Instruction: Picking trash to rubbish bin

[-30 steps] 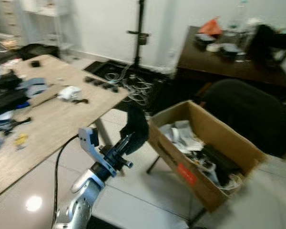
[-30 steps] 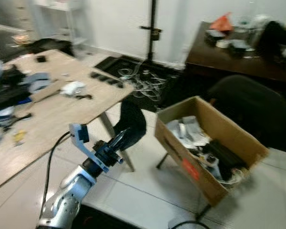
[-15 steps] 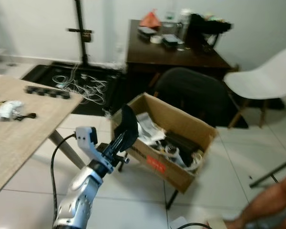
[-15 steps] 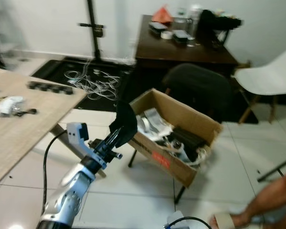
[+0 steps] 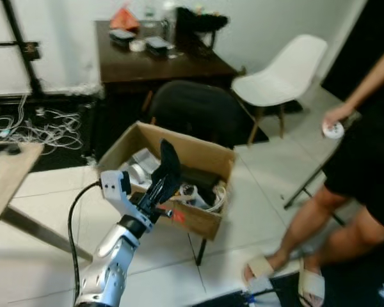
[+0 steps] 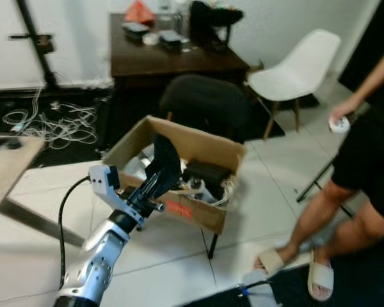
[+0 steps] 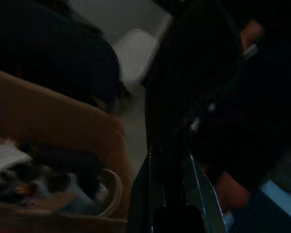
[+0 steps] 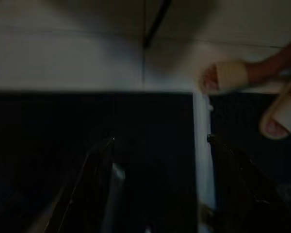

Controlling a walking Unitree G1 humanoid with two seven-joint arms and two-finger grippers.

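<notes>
Camera has swung rightward over the last second: the wooden table (image 5: 0, 176) that took up the left of the head views is now reduced to a corner at the left edge, and the cardboard box (image 5: 208, 155) serving as the rubbish bin has come from the right side toward centre. That reads as the robot turning toward the bin, not the things moving. The left gripper (image 5: 161, 187) is raised in front of the chest, fingers pressed together on a piece of black trash (image 5: 169, 165) that sticks up above the fingertips; it now overlaps the box's near-left rim, where a second ago it was well short of it. The box already holds papers, dark items and a coil of cable (image 5: 216, 195). Behind it stand a black chair (image 5: 192, 112) and a dark desk (image 5: 160, 64), with a white chair (image 5: 281, 77) to the right. A person (image 5: 365, 160) has come into view at the right, standing in sandals near the box, holding a small white object. The right gripper (image 8: 155, 194) hangs low over tile and dark mat, its fingers spread. Judgement: carry phase nearly over; the trash needs to go a little farther over the opening before release.
</notes>
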